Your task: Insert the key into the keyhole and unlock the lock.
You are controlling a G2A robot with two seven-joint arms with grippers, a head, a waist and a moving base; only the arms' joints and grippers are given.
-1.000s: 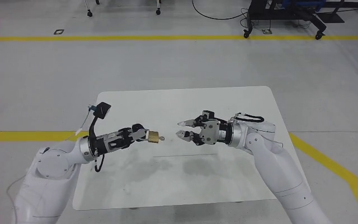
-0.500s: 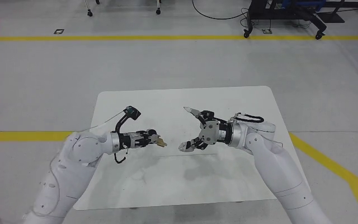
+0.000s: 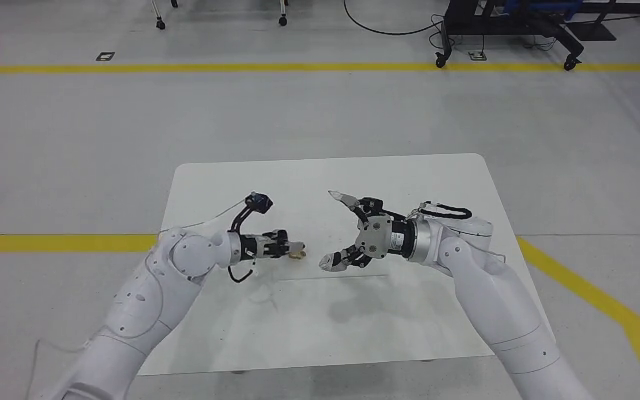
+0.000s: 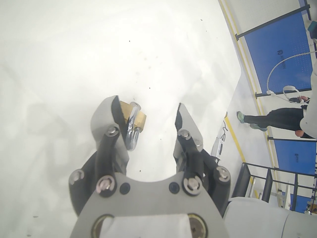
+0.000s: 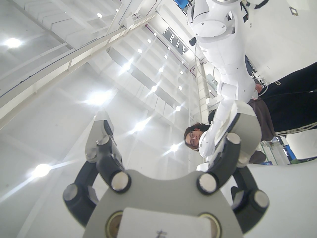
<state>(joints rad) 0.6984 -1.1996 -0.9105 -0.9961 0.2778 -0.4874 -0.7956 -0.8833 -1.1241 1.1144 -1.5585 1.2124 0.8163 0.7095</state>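
Over on the left, the left gripper (image 4: 148, 103) is stretched out low over the middle of the white table (image 3: 420, 180). Its fingers are spread apart and aren't clamping anything. The little brass lock (image 4: 137, 120) leans right against the inside of one finger, and the other finger is well apart from it. The silver shackle (image 4: 131, 134) points back toward the wrist. I honestly can't tell if the lock is lying on the tabletop or just hung up on that finger. My guess is it's near the table's centre so both arms can get at it. I can't make out the key anywhere, or which way the keyhole faces, so I'd say the unlocking isn't done yet.

Moving right, the right gripper (image 3: 328, 231) hovers near the lock and faces it, with its claw wide open and holding nothing. It looks poised for a grab to me. The only thing likely to crowd it is the left gripper's own fingers on either side of the lock. Further off there's a yellow floor line (image 3: 300, 68) behind the table and a black trolley (image 3: 510, 25) at the far right, both well out of the way.
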